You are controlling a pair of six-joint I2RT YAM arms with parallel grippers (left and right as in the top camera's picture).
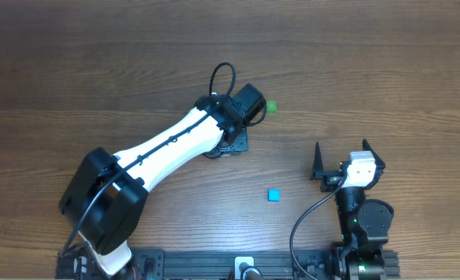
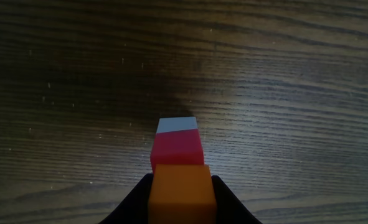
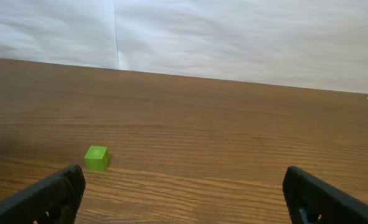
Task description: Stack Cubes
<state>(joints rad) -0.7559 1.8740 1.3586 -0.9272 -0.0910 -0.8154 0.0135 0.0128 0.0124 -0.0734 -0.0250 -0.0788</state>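
My left gripper (image 2: 181, 190) is shut on an orange cube (image 2: 181, 198), its dark fingers pressing the cube's two sides. Directly below it is a red cube (image 2: 176, 149) on a white one; I cannot tell whether the two touch. In the top view the left arm reaches to the table's middle, with its gripper (image 1: 226, 145) hidden under the wrist. A green cube (image 1: 272, 107) lies just right of that wrist and appears again as the green cube (image 3: 97, 158). A blue cube (image 1: 274, 195) sits nearer the front. My right gripper (image 1: 342, 158) stands open and holds nothing.
The wooden table (image 1: 74, 70) is bare to the left and along the back. A white wall (image 3: 233, 37) rises behind the table's far edge. The left arm's white link (image 1: 167, 148) crosses the left middle diagonally.
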